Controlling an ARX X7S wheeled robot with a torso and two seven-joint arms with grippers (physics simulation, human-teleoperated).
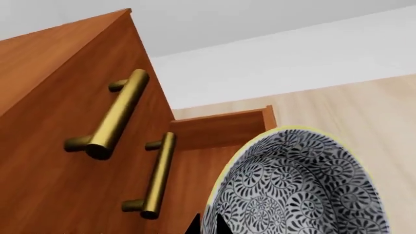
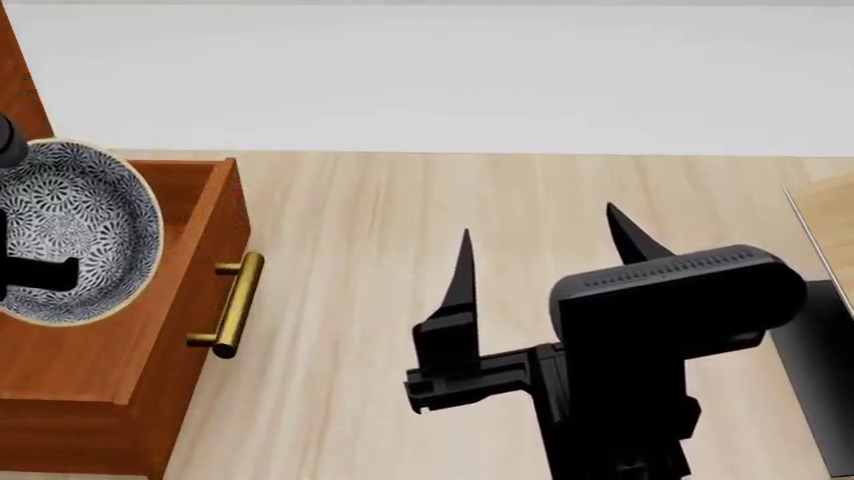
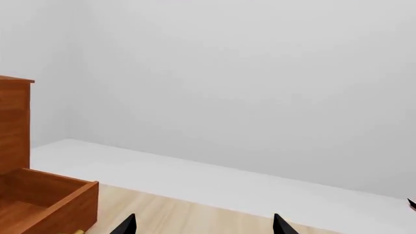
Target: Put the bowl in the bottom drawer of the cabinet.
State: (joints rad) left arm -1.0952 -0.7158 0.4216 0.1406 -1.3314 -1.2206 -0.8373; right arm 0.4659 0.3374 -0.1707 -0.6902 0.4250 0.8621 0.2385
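Bowl [image 2: 67, 230]: we hold it in the left pincer [image 2: 34, 272], tilted, directly over the open bottom drawer [image 2: 200, 250], inside its front edge.
Coming move: we judge straight down, then release.
Right pincer [image 2: 541, 250]: spread, empty, well apart over the floor [image 2: 400, 200].

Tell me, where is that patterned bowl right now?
In the head view the bowl sits at the far left, gripped by the left hand above the pulled-out bottom drawer of the cabinet.

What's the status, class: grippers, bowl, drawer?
Left gripper shut on bowl, over the open bottom drawer. Right gripper open, empty, out over the floor. Nothing blocking the drawer.
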